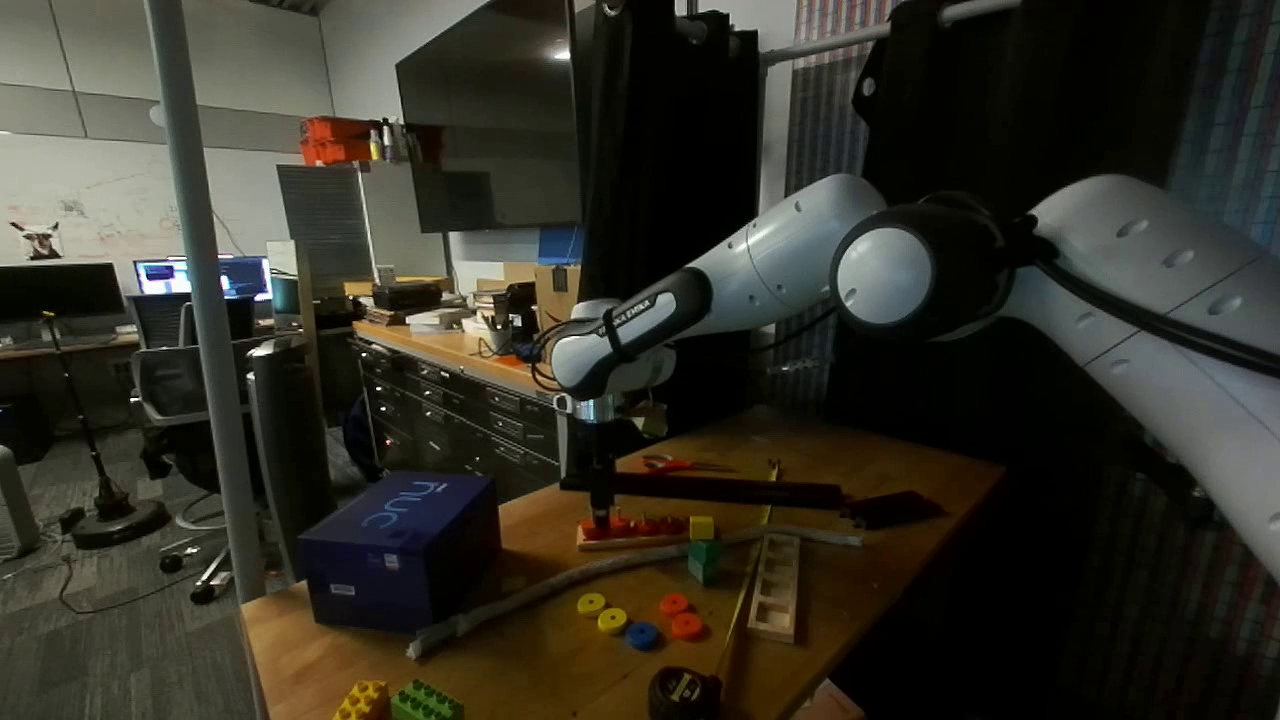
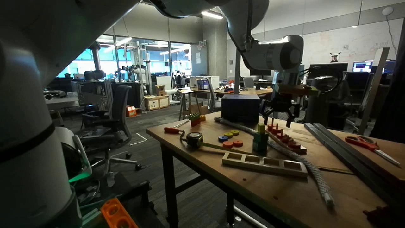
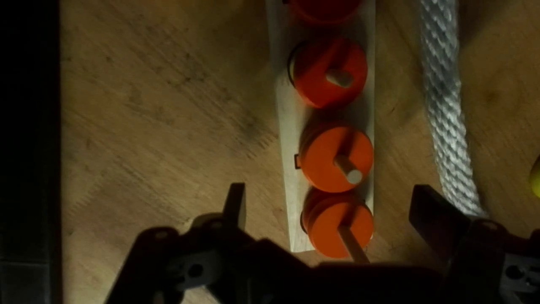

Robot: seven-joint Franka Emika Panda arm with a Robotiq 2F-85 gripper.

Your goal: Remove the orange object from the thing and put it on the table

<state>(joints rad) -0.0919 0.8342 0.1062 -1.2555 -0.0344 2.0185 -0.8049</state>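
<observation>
Your jaws, spread and empty, flank (wrist view) the round orange discs (image 3: 325,236) on one end of the long pale-wood peg base (image 3: 291,126), closing line crossing its long axis.

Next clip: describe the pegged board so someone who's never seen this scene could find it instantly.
On the wooden table, find the blue box. In both exterior views, look right of it, beyond the pale rope, to a low, narrow board with one end beneath the open pincer. Unlike the nearby wooden tray with four square openings, this one has upright pegs threaded with orange-red discs.
</observation>
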